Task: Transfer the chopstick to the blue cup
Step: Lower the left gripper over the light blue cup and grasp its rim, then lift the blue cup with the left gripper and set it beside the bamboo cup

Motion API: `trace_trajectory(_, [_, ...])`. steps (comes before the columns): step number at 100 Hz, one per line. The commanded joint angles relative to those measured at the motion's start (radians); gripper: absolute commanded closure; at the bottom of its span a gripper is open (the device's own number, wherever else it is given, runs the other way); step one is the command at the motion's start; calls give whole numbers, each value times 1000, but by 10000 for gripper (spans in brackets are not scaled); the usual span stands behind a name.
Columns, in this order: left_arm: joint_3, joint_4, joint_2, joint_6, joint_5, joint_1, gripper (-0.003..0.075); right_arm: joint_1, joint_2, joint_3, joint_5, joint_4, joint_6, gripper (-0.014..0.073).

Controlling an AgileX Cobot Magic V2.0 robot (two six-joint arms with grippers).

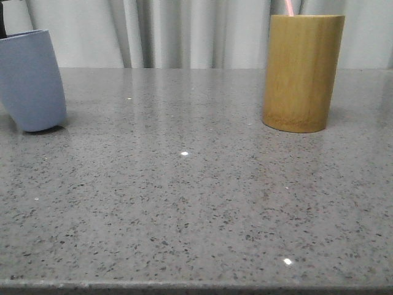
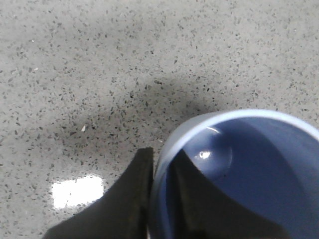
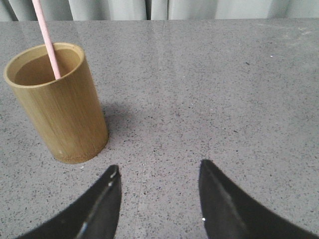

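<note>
Item one: blue cup (image 1: 31,80), matte grey-blue tumbler, at the far left of the speckled grey stone desk (image 1: 196,203), leaning off vertical with its rounded base on the surface. The left wrist view explains the lean: the left end effector (image 2: 162,191) is closed on the cup's rim, one dark finger (image 2: 124,199) outside the wall and the other inside the bowl, so the cup is pinched by its wall and tipped, probably to keep it steady and present its mouth for what is to come. The cup's interior (image 2: 259,169) is empty. Item two: bamboo cylinder holder (image 1: 302,72), yellow-brown, taller than the cup, upright at the far right of the desk, well apart from the cup. Item three: chopstick (image 3: 46,37), thin pale pink stick, standing slanted inside the bamboo holder with its upper part above the rim (in the front view just a short pink tip (image 1: 288,7) shows over the holder's edge). It rests against the inner wall because the holder is far wider than the stick. Item four: right end effector (image 3: 158,191), fingers spread wide and holding nothing, over bare desk just beside the holder. Status, by judgement: the transfer is not yet begun; the next move calls for the left end effector to carry the blue cup toward the middle of the desk, nearer the holder.
</note>
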Motion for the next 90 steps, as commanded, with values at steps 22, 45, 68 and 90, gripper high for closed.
trace_trajectory(22, [-50,-73,-35,-13,-29,-46,739,-4,10,-35,-67,3,-4,213])
trace_trajectory(45, [-159,-80,-5,-13,-40,-152,739,-4,10,-35,-68,3,-4,213])
trace_trajectory(68, [-301,-105,112,-13,-4,-252,739,-4,10,-35,-67,3,-4,213])
trace_trajectory(90, [-392,-106,200,-15,3,-320,739,-4,10,-35,-67,3,-4,213])
